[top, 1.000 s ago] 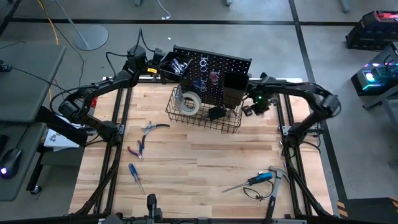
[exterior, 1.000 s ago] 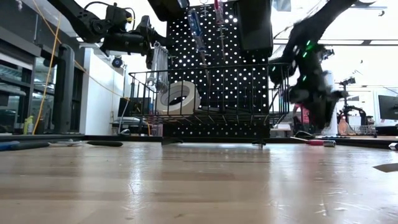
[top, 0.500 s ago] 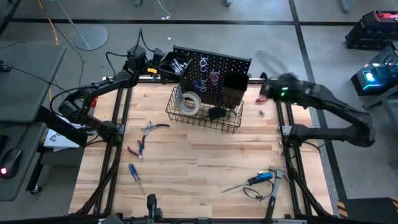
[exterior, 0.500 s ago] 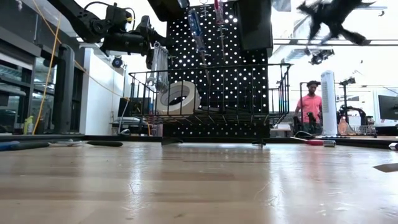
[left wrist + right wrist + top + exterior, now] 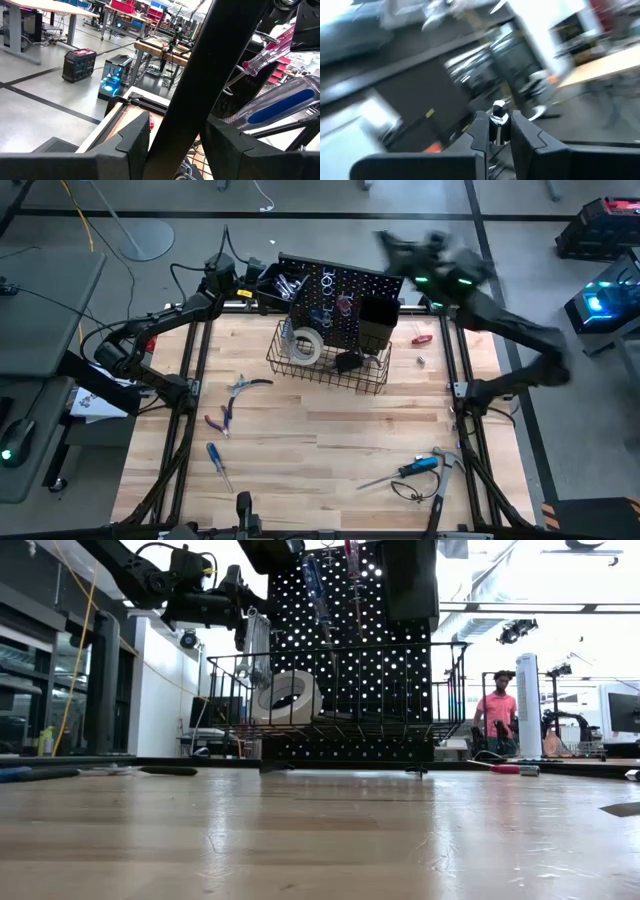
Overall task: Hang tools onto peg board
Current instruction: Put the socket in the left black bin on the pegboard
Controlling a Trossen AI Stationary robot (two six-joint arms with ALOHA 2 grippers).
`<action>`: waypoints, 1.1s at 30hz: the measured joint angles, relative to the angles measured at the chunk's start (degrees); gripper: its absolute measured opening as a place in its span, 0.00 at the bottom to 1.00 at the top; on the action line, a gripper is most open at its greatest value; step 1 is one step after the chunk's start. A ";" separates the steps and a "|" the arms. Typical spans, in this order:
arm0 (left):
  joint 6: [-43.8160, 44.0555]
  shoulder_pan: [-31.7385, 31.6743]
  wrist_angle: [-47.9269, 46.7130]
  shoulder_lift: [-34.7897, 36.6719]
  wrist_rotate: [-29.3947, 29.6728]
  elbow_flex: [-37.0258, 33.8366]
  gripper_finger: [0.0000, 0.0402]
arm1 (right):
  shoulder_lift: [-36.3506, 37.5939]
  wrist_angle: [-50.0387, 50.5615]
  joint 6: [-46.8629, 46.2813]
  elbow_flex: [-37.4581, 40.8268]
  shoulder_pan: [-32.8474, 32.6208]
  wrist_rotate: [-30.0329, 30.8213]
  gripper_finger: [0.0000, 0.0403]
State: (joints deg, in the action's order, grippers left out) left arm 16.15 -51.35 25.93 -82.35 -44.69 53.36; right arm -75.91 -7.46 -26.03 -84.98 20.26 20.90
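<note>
**Partly hung, several tools left on the table**

The peg board [image 5: 345, 292] holds screwdrivers [image 5: 322, 310], wrenches [image 5: 288, 283] and the tape roll [image 5: 305, 347]. The hammer [image 5: 440, 480] and pliers [image 5: 222, 418] lie on the table [image 5: 320, 440]. The left gripper [image 5: 172, 145] appears clamped on the peg board's edge. The right gripper [image 5: 498, 122], raised behind the board, pinches a small silver piece [image 5: 498, 111].

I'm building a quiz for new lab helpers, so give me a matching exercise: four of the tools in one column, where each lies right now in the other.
Tools
1. white tape roll
2. red-handled pliers
3. claw hammer
4. silver wrenches

Places
a. in the bin at the top of the peg board
b. in the wire basket
c. on the tabletop, on the left arm's side
d. on the tabletop, near its right corner closest to the arms' bases

Pairs: 1-b, 2-c, 3-d, 4-a
</note>
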 joint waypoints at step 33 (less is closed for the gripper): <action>-1.32 0.02 -1.31 -0.04 0.13 0.00 0.39 | -37.12 32.41 4.42 -49.42 -6.86 -17.46 0.51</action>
State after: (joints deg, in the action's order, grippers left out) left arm 14.83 -51.33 24.62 -82.39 -44.56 53.36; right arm -113.03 24.95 -21.62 -134.39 13.40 3.44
